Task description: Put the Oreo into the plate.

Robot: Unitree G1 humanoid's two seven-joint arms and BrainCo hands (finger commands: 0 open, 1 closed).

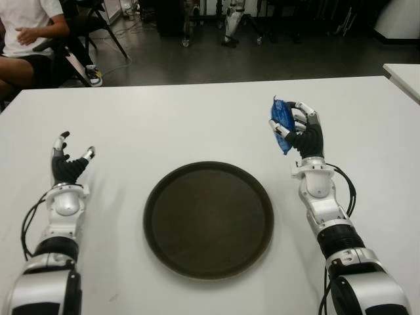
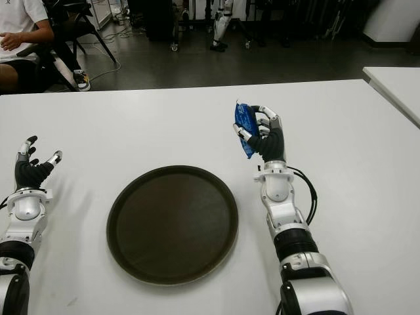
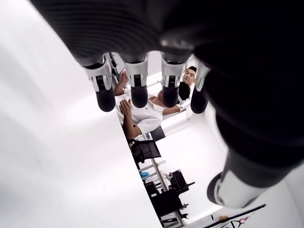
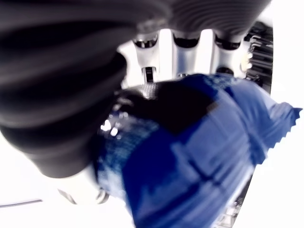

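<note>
Wide white tabletop (image 1: 197, 118) fills the picture, far edge running across the top and a second table's corner peeking in at the far right. Plenty of bare surface on every side. Dead centre, near the robot, sits the big round dark plate (image 1: 209, 220), nothing in it yet.

Right hand (image 1: 296, 131) is the one at work, raised beyond and to the right of the plate, fingers (image 2: 270, 125) curled round the blue Oreo packet (image 1: 281, 125). The right wrist view confirms it: blue wrapper pinned against the palm, crimped end sticking out. So the pick looks done, the packet is off the tabletop and in the grip.

What's left, by my reading: carry it inward and toward the robot until it's over the plate, lower, let go. The path between hand and plate is bare, nothing to dodge, though the raised rim wants clearing before the release.

Left hand (image 1: 69, 164) shows to the left of the plate, well apart from it, fingers spread loose and holding nothing. It's out of the way of the route.

A seated person (image 1: 29, 39) at the far left, beyond the tabletop, well clear of the action.
</note>
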